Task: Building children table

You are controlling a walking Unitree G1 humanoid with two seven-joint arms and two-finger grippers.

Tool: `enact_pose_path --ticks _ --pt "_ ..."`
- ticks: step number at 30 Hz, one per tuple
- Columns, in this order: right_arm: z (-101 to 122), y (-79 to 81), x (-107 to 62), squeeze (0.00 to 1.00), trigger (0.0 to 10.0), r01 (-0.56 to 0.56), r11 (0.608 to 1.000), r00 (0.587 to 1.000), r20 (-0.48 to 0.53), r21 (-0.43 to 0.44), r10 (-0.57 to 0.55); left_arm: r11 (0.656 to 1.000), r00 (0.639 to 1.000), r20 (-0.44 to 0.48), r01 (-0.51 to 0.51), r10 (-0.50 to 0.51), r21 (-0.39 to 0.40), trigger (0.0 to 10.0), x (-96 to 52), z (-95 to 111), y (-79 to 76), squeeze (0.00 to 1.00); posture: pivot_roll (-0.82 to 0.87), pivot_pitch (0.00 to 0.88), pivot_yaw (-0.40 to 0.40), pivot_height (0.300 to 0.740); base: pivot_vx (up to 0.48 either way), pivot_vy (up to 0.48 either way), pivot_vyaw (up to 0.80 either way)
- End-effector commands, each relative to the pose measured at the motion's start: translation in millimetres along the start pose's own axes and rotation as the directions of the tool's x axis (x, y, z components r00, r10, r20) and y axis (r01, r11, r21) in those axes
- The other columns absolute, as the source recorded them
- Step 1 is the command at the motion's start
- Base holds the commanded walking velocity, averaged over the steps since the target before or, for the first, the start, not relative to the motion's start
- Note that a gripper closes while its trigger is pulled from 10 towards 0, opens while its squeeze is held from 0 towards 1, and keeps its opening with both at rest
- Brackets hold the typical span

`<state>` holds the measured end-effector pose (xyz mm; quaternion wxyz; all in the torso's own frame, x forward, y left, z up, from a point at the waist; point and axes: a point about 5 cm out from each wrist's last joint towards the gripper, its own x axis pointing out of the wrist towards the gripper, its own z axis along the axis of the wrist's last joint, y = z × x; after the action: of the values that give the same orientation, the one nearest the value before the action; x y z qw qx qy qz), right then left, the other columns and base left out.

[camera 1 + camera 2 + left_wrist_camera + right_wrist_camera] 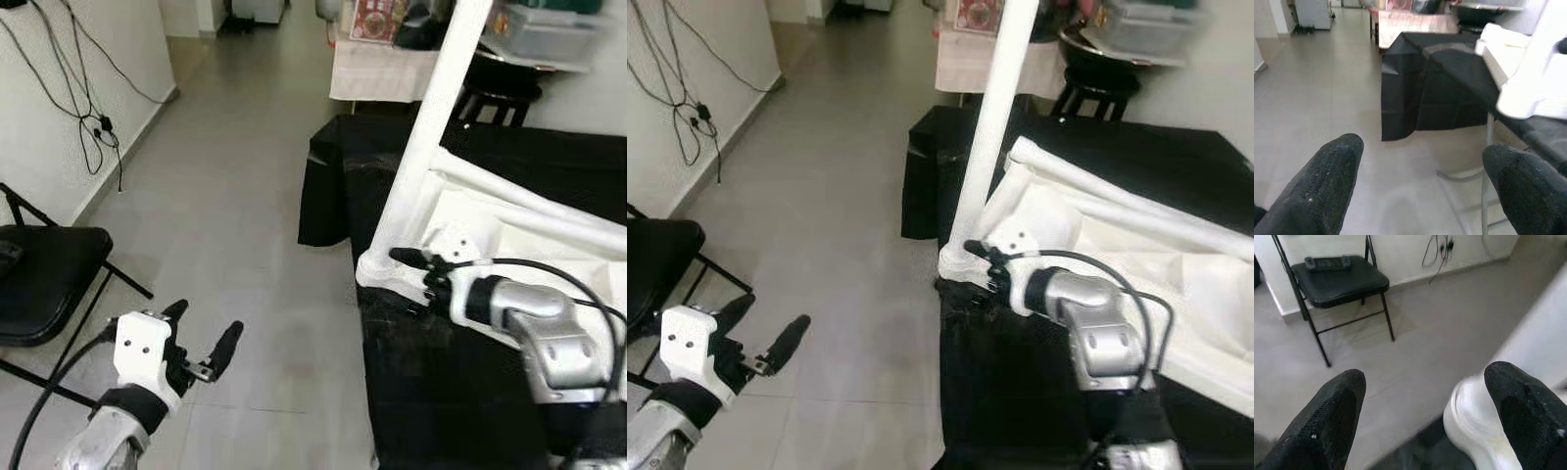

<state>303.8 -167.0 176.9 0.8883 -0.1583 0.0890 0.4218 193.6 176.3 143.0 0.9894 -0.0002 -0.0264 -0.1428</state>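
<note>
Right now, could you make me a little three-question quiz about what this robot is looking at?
1. True or false: the right gripper is at the foot of the white table leg.
2. The left gripper hangs over: A) the black cloth, B) the grey floor, C) the folding chair.
3. Fill in: the white table frame lies on a ____ cloth.

Key: 1 true; 2 B; 3 black.
</note>
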Motion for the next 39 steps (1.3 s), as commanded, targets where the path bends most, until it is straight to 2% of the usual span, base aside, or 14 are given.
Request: enact_pose_path --ticks 1,3,5,6,7,8,14,18,24,28,30,39 --pt "-2.1 9.4 13.1 0.00 10.0 -0.044 0.999 0.999 -0.007 -0.022 0.044 1.000 1.000 -0.025 0.005 -0.006 -0.024 10.0 2.1 -6.2 -2.8 0.00 -0.09 0.041 -0.078 0.740 0.000 -0.465 0.00" --pt "1.6 18.3 22.2 0.00 10.0 -0.122 0.992 0.993 0.006 -0.036 0.122 1.000 1.000 -0.027 0.002 -0.003 -0.027 10.0 3.3 -6.9 -3.0 0.00 -0.09 0.041 -0.079 0.740 0.000 -0.465 0.00" --pt "1.6 18.3 22.2 0.00 10.0 -0.122 0.992 0.993 0.006 -0.036 0.122 1.000 1.000 -0.027 0.002 -0.003 -0.027 10.0 3.3 -6.9 -3.0 0.00 -0.09 0.041 -0.079 0.740 0.000 -0.465 0.00" --pt "2.1 23.1 23.4 0.00 10.0 -0.184 0.981 0.983 0.000 -0.053 0.184 1.000 1.000 -0.028 -0.001 0.000 -0.030 10.0 4.0 -7.3 -3.1 0.00 -0.09 0.041 -0.083 0.740 0.000 -0.465 0.00" --pt "2.1 23.1 23.4 0.00 10.0 -0.184 0.981 0.983 0.000 -0.053 0.184 1.000 1.000 -0.028 -0.001 0.000 -0.030 10.0 4.0 -7.3 -3.1 0.00 -0.09 0.041 -0.083 0.740 0.000 -0.465 0.00" --pt "1.2 25.6 22.9 0.00 10.0 -0.230 0.971 0.973 -0.020 -0.069 0.229 0.999 1.000 -0.027 -0.006 0.005 -0.034 10.0 4.2 -7.7 -3.1 0.00 -0.08 0.041 -0.089 0.740 0.000 -0.465 0.00" --pt "-2.7 25.1 23.4 0.00 10.0 -0.266 0.960 0.963 -0.067 -0.088 0.261 0.999 1.000 -0.025 -0.017 0.016 -0.038 10.0 4.1 -8.3 -2.9 0.00 -0.08 0.038 -0.092 0.740 0.000 -0.461 0.00" --pt "-11.7 34.1 29.0 0.00 10.0 -0.322 0.943 0.941 -0.140 -0.084 0.309 0.999 0.998 -0.044 -0.033 0.032 -0.026 10.0 4.1 -10.1 -3.0 0.00 -0.07 0.040 -0.098 0.740 0.000 0.000 0.00" --pt "-18.0 39.0 31.2 0.00 10.0 -0.351 0.935 0.922 -0.200 -0.061 0.333 1.000 0.999 -0.051 -0.013 0.013 0.003 10.0 3.5 -10.0 -5.8 0.00 -0.07 0.042 -0.099 0.740 0.000 0.000 0.00" --pt "-22.3 38.7 32.6 0.00 10.0 -0.342 0.939 0.913 -0.246 -0.029 0.325 0.999 0.998 -0.053 0.021 -0.020 0.024 10.0 2.2 -9.5 -10.2 0.00 -0.07 0.047 -0.101 0.740 0.000 0.000 0.00" --pt "-28.6 35.3 35.8 0.00 10.0 -0.292 0.956 0.911 -0.305 -0.001 0.278 0.999 0.998 -0.055 0.043 -0.041 0.032 10.0 0.8 -9.2 -13.1 0.00 -0.07 0.051 -0.103 0.740 0.000 0.000 0.00" --pt "-40.2 29.0 35.3 0.00 10.0 -0.192 0.980 0.882 -0.429 0.046 0.193 0.998 0.997 -0.061 0.050 -0.048 0.031 10.0 -0.6 -9.3 -13.9 0.00 -0.07 0.057 -0.101 0.740 0.000 0.000 0.00"
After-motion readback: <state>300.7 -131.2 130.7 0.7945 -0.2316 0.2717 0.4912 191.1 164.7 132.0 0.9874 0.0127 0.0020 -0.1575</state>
